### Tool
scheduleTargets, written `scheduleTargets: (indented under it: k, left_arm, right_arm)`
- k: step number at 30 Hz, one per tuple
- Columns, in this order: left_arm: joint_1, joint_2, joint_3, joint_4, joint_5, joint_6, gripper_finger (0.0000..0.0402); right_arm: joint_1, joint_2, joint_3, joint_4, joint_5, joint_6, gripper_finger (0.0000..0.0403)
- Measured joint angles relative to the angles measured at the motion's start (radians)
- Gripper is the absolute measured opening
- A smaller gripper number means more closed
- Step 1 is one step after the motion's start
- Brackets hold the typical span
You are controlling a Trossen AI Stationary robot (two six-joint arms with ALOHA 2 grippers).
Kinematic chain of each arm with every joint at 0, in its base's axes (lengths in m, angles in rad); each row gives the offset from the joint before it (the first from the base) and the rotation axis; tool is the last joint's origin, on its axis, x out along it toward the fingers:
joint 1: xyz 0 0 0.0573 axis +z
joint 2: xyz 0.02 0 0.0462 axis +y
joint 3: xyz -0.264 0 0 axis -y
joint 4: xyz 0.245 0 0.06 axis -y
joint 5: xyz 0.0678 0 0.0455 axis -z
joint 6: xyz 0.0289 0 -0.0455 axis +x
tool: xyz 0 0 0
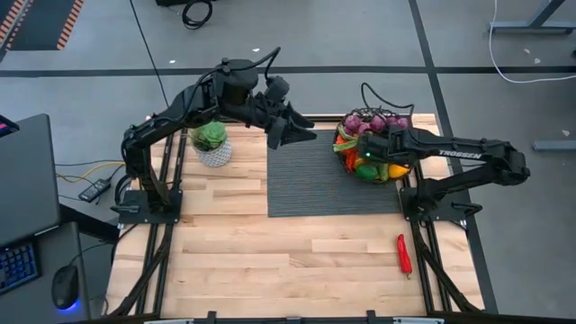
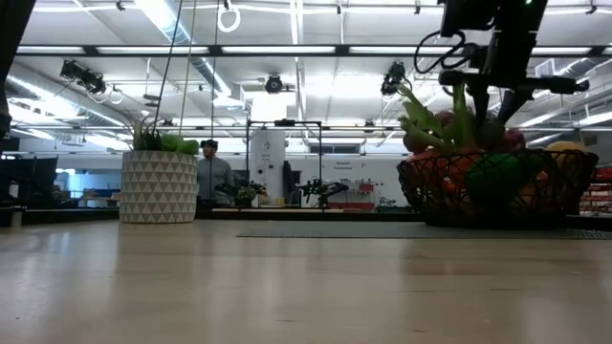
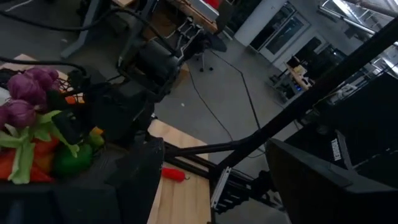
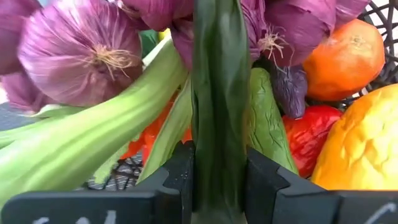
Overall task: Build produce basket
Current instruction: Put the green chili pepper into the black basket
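The dark wire basket [image 1: 373, 151] stands at the far right corner of the grey mat [image 1: 333, 180], heaped with produce: purple onions [image 4: 81, 56], pale green leek stalks [image 4: 93, 137], an orange [image 4: 345, 53], a yellow lemon [image 4: 367, 143] and red peppers. My right gripper [image 1: 364, 158] reaches into the basket and is shut on a long dark green cucumber [image 4: 217, 74]. One red chilli [image 1: 404, 254] lies on the bare wood near the table's right edge. My left gripper [image 1: 304, 135] hovers open over the mat's far edge, left of the basket. My right gripper pinches the dark green cucumber between its two fingers [image 4: 180, 171], one on each side of its near end [image 4: 217, 134]. The fingers lie along the cucumber and come down into the basket from above. Its far end runs in among the purple onions.
A white-patterned pot with a green plant [image 1: 211, 144] stands on the far left of the table, beside my left arm. The basket's tall produce shows in the low view [image 2: 492, 182] under my right arm. Bare wood spreads over the table's near half.
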Motion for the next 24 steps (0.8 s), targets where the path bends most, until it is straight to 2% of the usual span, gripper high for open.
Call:
scheduleTargets:
  k: [10,24]
  left_arm:
    - [-0.001,0.0,0.0,-0.065,0.0,0.008,0.029]
    - [-0.013,0.0,0.0,-0.082,0.0,-0.001,0.029]
  right_arm:
    - [-0.027,0.08,0.0,-0.003,-0.057,-0.115,0.0111]
    - [-0.012,-0.007,0.001,-0.054,-0.156,-0.257,0.0207]
